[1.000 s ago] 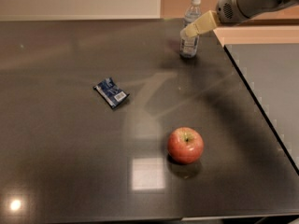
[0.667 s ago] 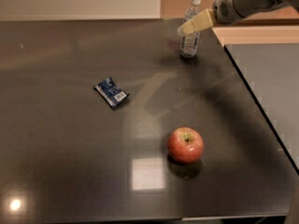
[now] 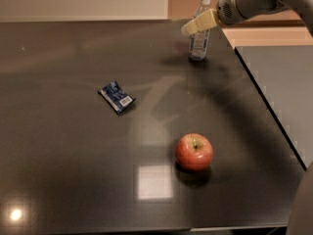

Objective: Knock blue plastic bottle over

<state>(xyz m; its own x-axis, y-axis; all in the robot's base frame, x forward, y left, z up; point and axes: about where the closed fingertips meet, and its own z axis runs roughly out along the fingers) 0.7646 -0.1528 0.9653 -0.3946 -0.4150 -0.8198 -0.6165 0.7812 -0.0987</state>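
Observation:
The blue plastic bottle (image 3: 200, 39) stands upright near the far right edge of the dark table (image 3: 73, 155). It is clear with a white cap and a pale blue-and-white label. My gripper (image 3: 188, 29) reaches in from the upper right on a grey arm (image 3: 249, 1). Its cream fingers (image 3: 201, 22) lie across the front of the bottle's upper half, with the tips a little left of the bottle. I cannot tell whether they touch it.
A red apple (image 3: 194, 152) sits at the front centre-right. A flat dark-blue snack packet (image 3: 116, 97) lies left of centre. A second dark surface (image 3: 283, 82) adjoins on the right. A pale wall and a wooden panel stand behind.
The gripper has moved a little to the left across the bottle. The bottle still stands upright in the same place.

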